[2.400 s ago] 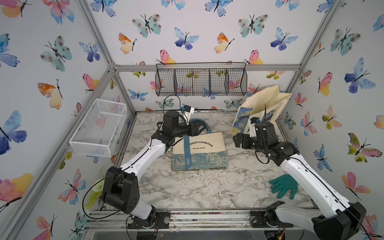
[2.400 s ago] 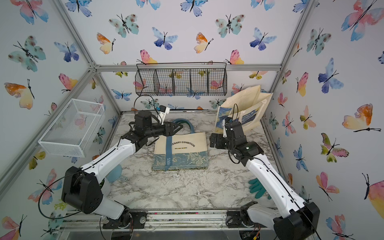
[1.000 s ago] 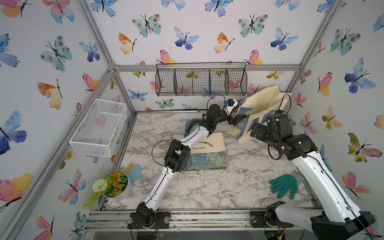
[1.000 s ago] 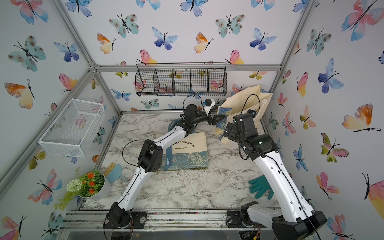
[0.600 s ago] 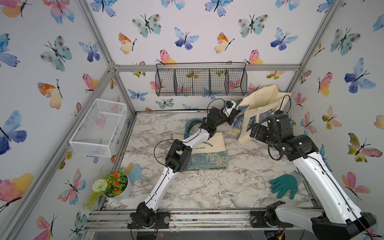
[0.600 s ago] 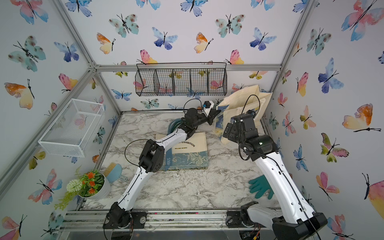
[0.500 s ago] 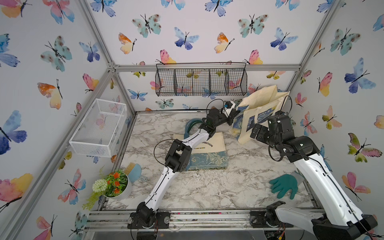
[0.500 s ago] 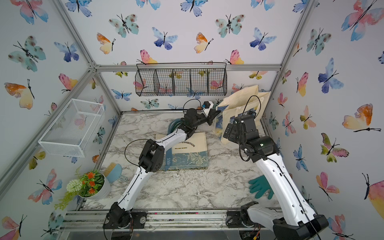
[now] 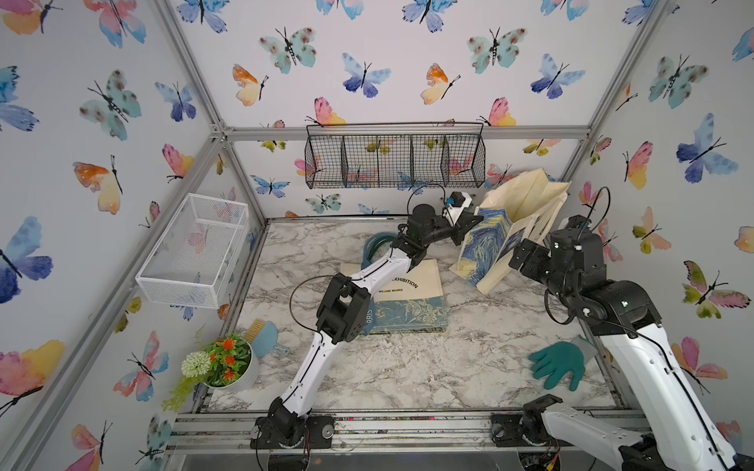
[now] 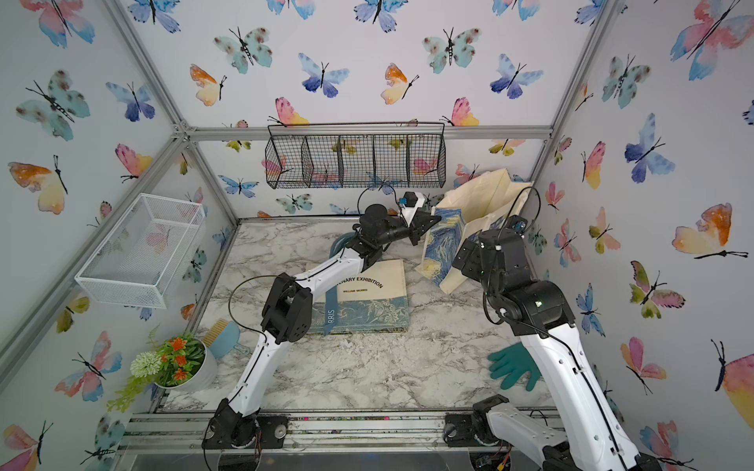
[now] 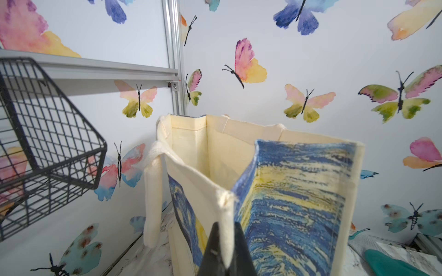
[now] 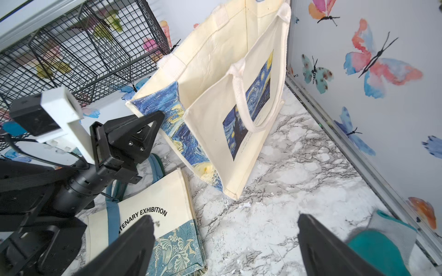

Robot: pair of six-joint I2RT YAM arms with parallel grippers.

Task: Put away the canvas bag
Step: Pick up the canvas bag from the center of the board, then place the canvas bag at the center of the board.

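Two canvas bags sit on the marble tabletop (image 9: 408, 379): nearer, beyond the teal glove (image 9: 557, 363), a folded William Morris tote (image 9: 412, 314) lies flat, and the Starry Night canvas bag (image 9: 485, 248) stands open in the far right corner. The right gripper (image 12: 224, 216) hovers wide open and empty short of that bag; the left gripper (image 11: 226, 224) is pinched shut on its upper corner seam, below the black wire basket (image 9: 395, 163).

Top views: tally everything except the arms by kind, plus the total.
Canvas bags: 2 (standing bag, flat bag)
Wall baskets: 2 (black wire basket, white mesh basket)
Gloves: 1 (teal glove)
Plants: 1 (flower pot)
Brushes: 1 (blue brush)
Total: 7
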